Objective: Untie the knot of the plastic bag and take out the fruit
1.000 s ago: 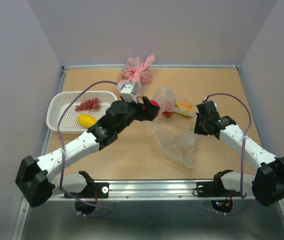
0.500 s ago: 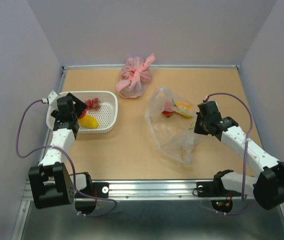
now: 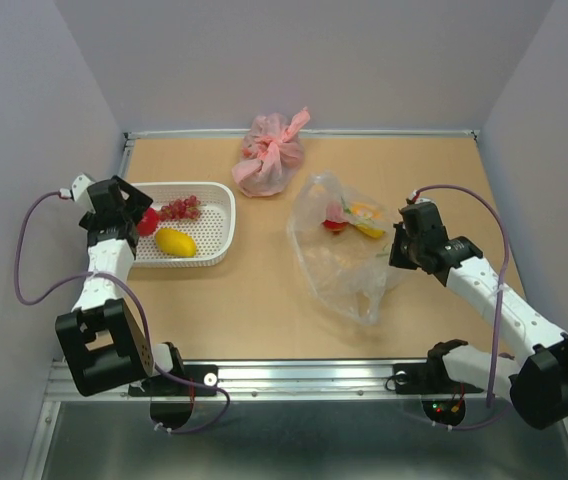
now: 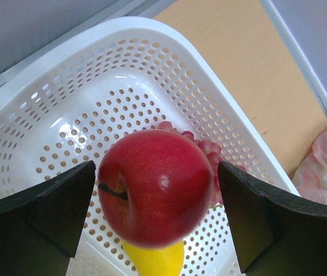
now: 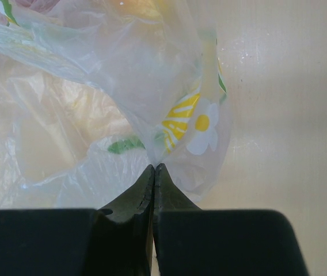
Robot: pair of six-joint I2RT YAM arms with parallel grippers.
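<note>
Tabletop (image 3: pixel 264 310) of tan board, walled in grey. Right of centre, plastic bag (image 3: pixel 349 285): clear, crinkled, lying slack and spread out. At left, white basket (image 3: pixel 204 187), perforated, well apart from the clear bag. At the far edge, pink bag (image 3: pixel 269 165), tied, no arm near it.

Right gripper (image 5: pixel 154 168) at the clear bag's right edge, fingers pressed together, pinching a fold of film just beside a printed daisy (image 5: pixel 202 129). Left gripper (image 3: pixel 134 215) over the basket's left end, jaws spread wide, red apple (image 4: pixel 155 187) between them with a sliver of gap on each side. Reads as released or about to drop; cannot say which.

Fruit in two lots. In the basket: yellow mango (image 3: pixel 175 241) and grape bunch (image 3: pixel 179 208). Inside the clear bag, toward its far end: red piece (image 3: pixel 335 224) and orange-yellow one (image 3: pixel 367 214).

Knot: none to be made out in any view; probably undone, judging by the slack film and the fruit already out.

Step in hand: emptying, apple going into the basket. Next move calls for lifting clear of the basket rim, crossing to the bag's mouth and reaching in for the red piece, film pinned down by the right gripper.
</note>
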